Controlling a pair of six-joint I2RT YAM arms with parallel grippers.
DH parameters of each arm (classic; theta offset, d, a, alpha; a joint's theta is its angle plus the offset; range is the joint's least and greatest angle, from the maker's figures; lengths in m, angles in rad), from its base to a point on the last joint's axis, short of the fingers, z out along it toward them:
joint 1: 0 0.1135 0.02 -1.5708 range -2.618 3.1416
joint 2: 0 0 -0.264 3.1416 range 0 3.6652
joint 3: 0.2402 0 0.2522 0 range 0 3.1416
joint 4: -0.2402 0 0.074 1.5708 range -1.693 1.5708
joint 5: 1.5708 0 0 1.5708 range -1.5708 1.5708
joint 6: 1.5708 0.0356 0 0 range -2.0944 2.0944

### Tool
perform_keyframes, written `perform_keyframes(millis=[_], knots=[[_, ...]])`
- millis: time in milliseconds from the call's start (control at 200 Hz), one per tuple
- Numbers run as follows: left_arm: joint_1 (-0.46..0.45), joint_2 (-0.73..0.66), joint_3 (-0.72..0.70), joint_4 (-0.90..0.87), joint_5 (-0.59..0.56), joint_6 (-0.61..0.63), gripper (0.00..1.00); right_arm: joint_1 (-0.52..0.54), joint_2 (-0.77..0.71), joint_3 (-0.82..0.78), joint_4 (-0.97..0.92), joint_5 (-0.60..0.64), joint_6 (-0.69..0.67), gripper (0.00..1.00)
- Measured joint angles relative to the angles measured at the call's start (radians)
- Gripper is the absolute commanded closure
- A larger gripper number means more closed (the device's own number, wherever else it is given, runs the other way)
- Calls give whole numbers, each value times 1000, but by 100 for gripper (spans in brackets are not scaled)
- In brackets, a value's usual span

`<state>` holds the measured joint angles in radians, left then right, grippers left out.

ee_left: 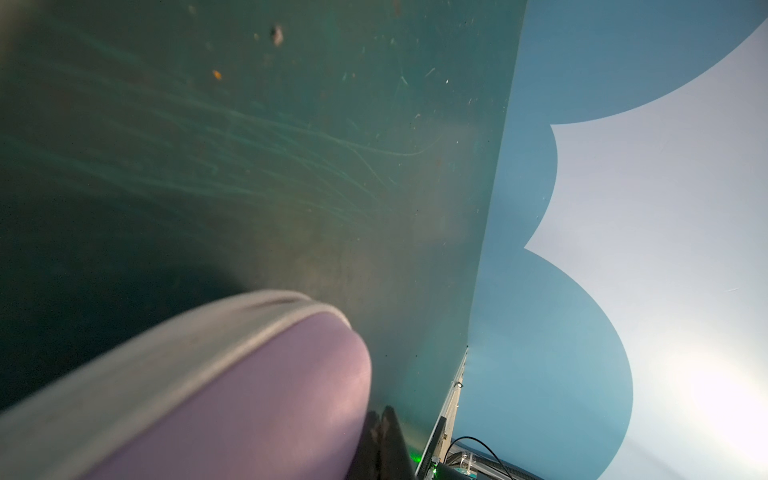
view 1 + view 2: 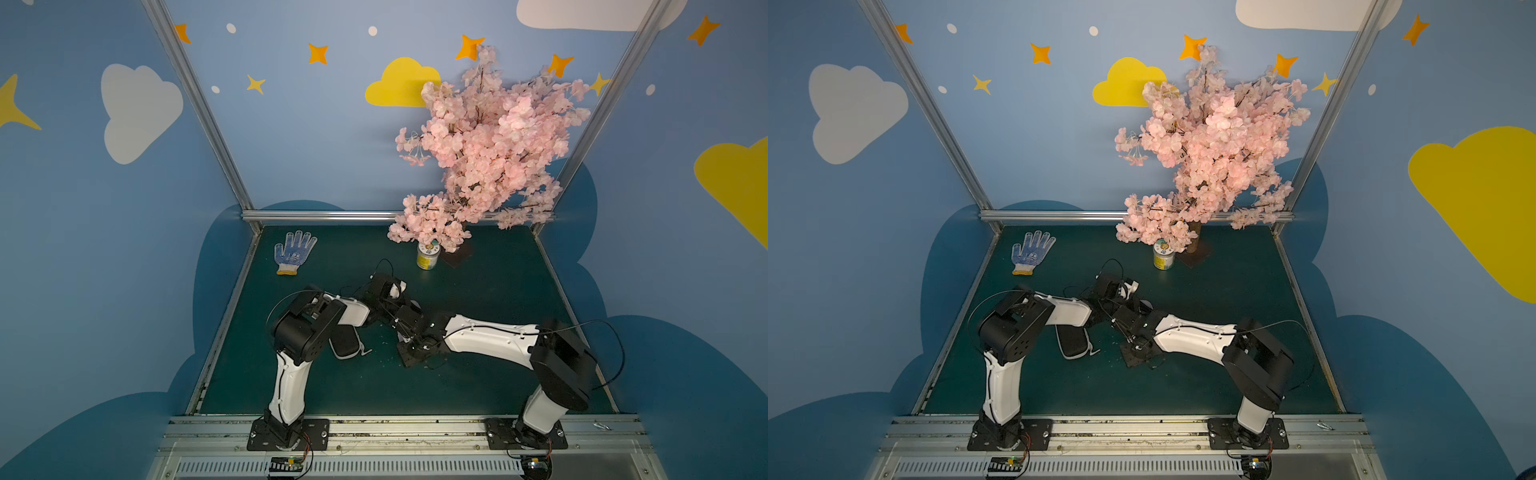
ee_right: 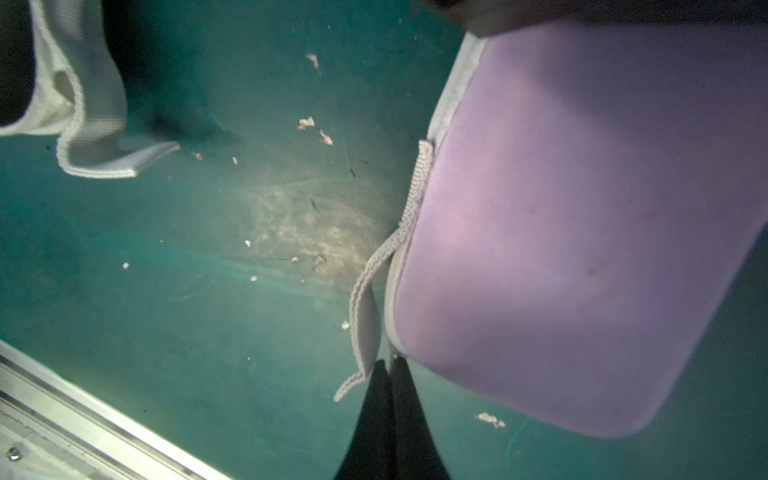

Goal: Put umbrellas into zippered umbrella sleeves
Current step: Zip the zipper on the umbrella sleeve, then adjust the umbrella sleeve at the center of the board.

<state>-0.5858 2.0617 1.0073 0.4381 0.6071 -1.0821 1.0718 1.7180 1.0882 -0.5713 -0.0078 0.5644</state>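
Note:
The lavender sleeve (image 3: pixel 582 228) lies on the green mat, its grey zip edge facing my right gripper (image 3: pixel 390 363). That gripper is shut, tips against the sleeve's corner, beside a loose grey strap (image 3: pixel 365 324). Whether anything thin is pinched does not show. My left gripper (image 1: pixel 382 415) is shut too, tips beside the lavender sleeve (image 1: pixel 249 395). The black sleeve (image 2: pixel 345 343) lies zipped by the left arm's elbow in both top views, also (image 2: pixel 1073 343). Both arms meet over the mat's middle and hide the lavender sleeve from above. The umbrellas are out of view.
A white dotted glove (image 2: pixel 293 251) lies at the back left. A yellow-labelled jar (image 2: pixel 428 255) stands by the foot of a pink blossom tree (image 2: pixel 490 145) at the back right. Pale crumbs (image 3: pixel 305 122) dot the mat. A metal rail (image 2: pixel 374 424) runs along the front.

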Motion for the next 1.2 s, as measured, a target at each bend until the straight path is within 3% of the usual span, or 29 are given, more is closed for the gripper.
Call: perform_keyframes(millis=[295,836,986,1201], knots=[[0,0,-8,17,1,1,97,0,29,9,67,-24,76,100],[10,2,-8,25,-1,4,97,-18,-28,-159,396,-68,167,100],[9,3,-8,31,-6,-2,94,-21,-43,-176,454,-109,187,71],[18,-37,8,-6,4,29,71,-41,-206,-172,387,-177,132,55]])
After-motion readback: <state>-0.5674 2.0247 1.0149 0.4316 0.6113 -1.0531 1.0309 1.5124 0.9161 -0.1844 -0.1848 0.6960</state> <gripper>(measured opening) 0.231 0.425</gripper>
